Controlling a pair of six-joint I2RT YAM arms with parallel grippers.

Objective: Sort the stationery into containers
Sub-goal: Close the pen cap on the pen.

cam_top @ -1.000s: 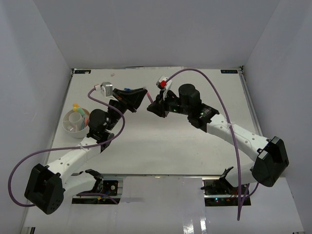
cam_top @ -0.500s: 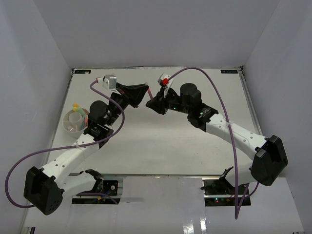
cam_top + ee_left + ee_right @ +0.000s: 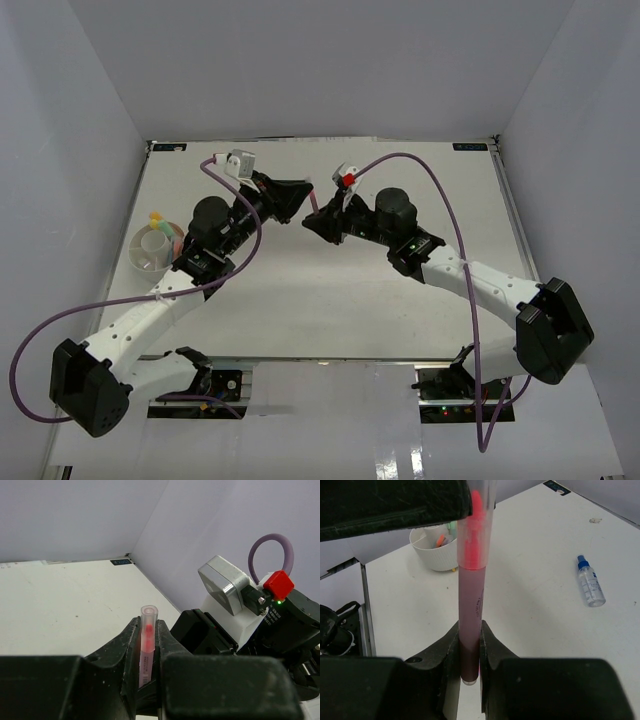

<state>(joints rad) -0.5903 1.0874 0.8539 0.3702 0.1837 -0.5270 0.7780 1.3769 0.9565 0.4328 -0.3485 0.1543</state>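
1. Left hand (image 3: 296, 199): clenched on the pen (image 3: 311, 203). The left wrist view shows both fingers pressed against the pen's upper part. The clear cap end stands up just above the fingertips, and a red-pink tip shows inside the cap.

2. Right hand (image 3: 318, 219): clenched on the same pen. The right wrist view shows the fingers closed on the lower end of the pink barrel. The butt end sits just below the grip. From there the barrel runs straight up into the black fingers of the left hand.

3. Pen position: held at both ends, spanning the short gap between the two hands. It is clear of the table (image 3: 330, 300), over the far middle area. The two hands face each other, close together, tip to tip.

4. Dish (image 3: 152, 252): round and white, at the left side of the table, just beside the left arm and well apart from both hands. Yellow and green items stand up from its far rim. The right wrist view shows orange and green items inside it. Which compartments they occupy cannot be told.

5. Bottle (image 3: 590, 583): clear body, blue cap, lying on its side on the table. It is well apart from the dish, and neither hand touches it.
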